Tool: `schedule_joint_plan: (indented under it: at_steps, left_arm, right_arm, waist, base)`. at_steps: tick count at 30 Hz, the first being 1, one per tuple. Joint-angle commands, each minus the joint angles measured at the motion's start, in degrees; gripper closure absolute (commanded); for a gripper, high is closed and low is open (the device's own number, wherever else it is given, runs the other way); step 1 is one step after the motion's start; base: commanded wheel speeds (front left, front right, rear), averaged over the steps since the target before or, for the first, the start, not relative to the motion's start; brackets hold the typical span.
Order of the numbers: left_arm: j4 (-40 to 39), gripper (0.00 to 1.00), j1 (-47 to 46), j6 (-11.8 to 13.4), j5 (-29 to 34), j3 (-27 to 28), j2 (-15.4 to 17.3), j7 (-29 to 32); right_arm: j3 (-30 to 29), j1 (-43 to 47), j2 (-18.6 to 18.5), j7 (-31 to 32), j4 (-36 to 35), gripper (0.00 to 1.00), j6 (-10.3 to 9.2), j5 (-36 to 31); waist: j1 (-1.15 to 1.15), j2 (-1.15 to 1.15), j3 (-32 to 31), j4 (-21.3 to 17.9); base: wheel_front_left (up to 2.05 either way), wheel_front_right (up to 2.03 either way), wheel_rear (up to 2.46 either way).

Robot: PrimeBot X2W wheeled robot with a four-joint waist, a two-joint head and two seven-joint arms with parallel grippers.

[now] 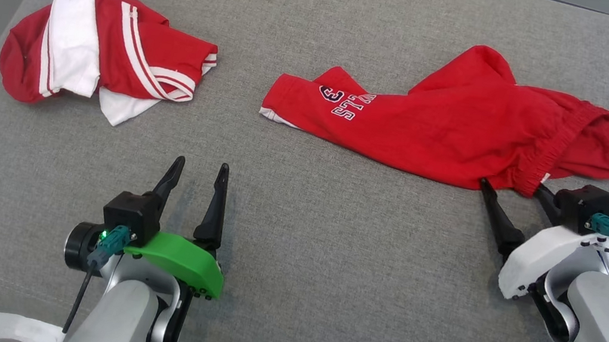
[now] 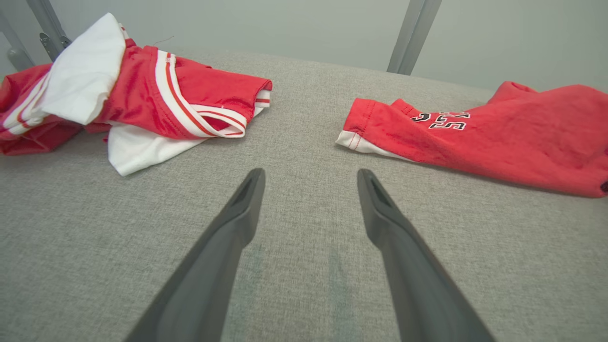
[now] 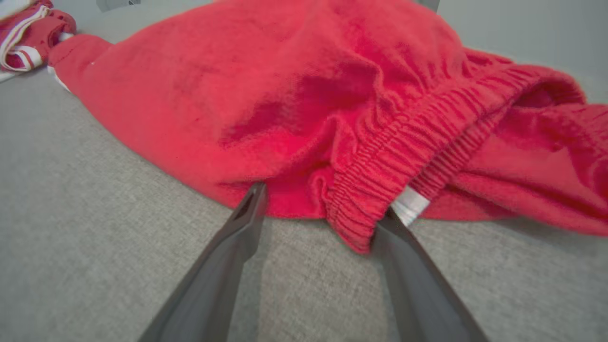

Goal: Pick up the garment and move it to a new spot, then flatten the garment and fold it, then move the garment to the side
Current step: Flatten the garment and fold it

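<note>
Head view, red shorts [image 1: 456, 127] printed 3 plus unclear letters, right claw [image 1: 510, 187] agape at waistband [image 1: 557, 147], left claw [image 1: 203, 165] agape, empty

Red shorts [image 1: 456, 127] soft matt cloth; cushion [image 1: 292, 253] coarse woven fabric.

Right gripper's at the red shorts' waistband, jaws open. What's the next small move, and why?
Probably close the right gripper: its open fingers straddle the elastic waistband of the red shorts, tips at the fabric's edge, nothing pinched yet.
</note>
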Motion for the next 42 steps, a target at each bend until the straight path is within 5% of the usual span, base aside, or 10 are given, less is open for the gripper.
schedule_joint_plan:
  at_steps: [1,3,4,16,21,25,32,42]
  left_arm:
    - [-0.4,0.0,-0.2,0.3,0.4,0.3,0.1,0.0]
    - [-0.4,0.0,0.2,0.0,0.6,0.4,0.1,0.0]
    - [-0.4,0.0,0.4,-0.1,0.7,0.5,0.1,0.0]
    - [1.3,0.0,4.1,-1.0,2.0,2.2,0.1,0.0]
    - [1.9,0.0,5.6,-1.6,2.7,3.2,0.1,0.0]
    - [2.1,0.0,6.2,-1.9,3.2,3.5,0.1,0.0]
    - [2.1,0.0,3.6,-2.1,2.7,1.6,0.1,0.0]
    - [0.8,0.0,-0.1,-1.3,1.8,-1.4,0.1,0.0]
  right_arm:
    - [0.5,0.5,-0.2,-0.1,-1.4,0.58,0.01,0.6]
    - [1.1,1.2,-0.5,-0.1,-3.3,0.93,0.0,1.2]
    - [1.4,1.7,-0.6,-0.1,-4.2,1.0,0.0,1.5]
    - [8.5,6.7,-1.9,-0.1,-18.4,1.0,0.01,7.4]
    - [17.6,7.3,-4.6,-0.1,-27.2,1.0,0.01,17.0]
    - [16.9,5.7,-6.4,-0.1,-32.7,1.0,0.0,26.8]
    - [7.7,3.2,-4.0,-0.1,-19.1,1.0,0.01,33.4]
    - [-3.0,-6.7,1.0,-0.1,2.6,1.0,0.01,25.1]
  waist:
    - [0.0,0.0,-0.2,-0.4]
    - [0.0,0.0,-0.8,-0.9]
    - [0.0,0.0,-1.2,-1.3]
    - [0.0,0.0,-7.9,-5.4]
    - [0.0,0.0,-10.0,-6.2]
    - [0.0,0.0,-9.7,-6.6]
    - [0.0,0.0,-6.3,-5.3]
    - [0.0,0.0,-0.3,-2.6]
  base:
    - [0.0,0.0,0.0]
    - [0.0,0.0,0.0]
    - [0.0,0.0,0.0]
    - [0.0,0.0,0.0]
    - [0.0,0.0,0.0]
    - [0.0,0.0,0.0]
    - [0.0,0.0,0.0]
    - [0.0,0.0,0.0]
